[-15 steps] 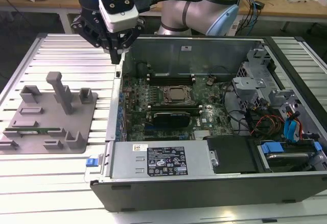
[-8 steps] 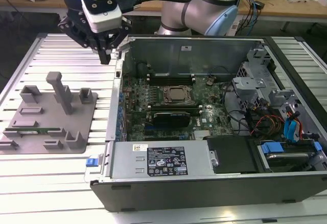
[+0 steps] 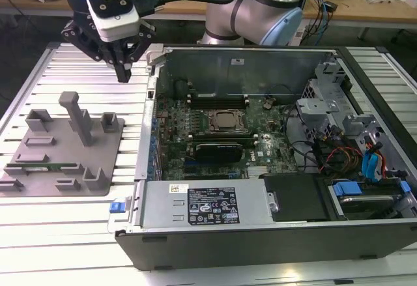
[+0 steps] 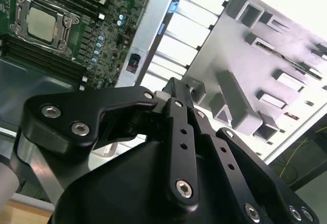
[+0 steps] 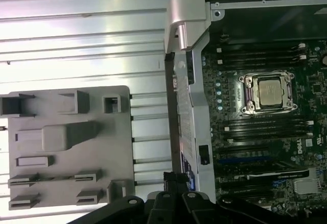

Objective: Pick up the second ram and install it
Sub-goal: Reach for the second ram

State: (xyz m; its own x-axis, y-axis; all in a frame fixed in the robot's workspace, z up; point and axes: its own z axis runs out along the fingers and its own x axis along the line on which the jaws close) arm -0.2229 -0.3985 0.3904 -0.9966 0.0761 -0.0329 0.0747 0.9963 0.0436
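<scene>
Count log: computer case [image 3: 260, 237] 1 | motherboard [image 3: 277, 120] 1 | processor [image 3: 226, 122] 1 | black expansion card [image 3: 221, 149] 1 | grey fixture [image 3: 45, 183] 1 | ram stick [image 3: 52, 166] on fixture 1 | robot arm [image 3: 260, 6] 1 | end effector [image 3: 124, 74] 1 | table [image 3: 65, 234] 1

Exterior view wide, angled down, wrist views closer, sharing processor [image 4: 41, 22]

An open computer case [image 3: 247, 61] lies on a slatted metal counter [image 3: 58, 234], its silver processor [image 3: 225, 122] and black expansion card [image 3: 221, 149] exposed inside. A grey moulded holder [image 3: 65, 149] sits just beside the case, on the exterior view's left.
</scene>
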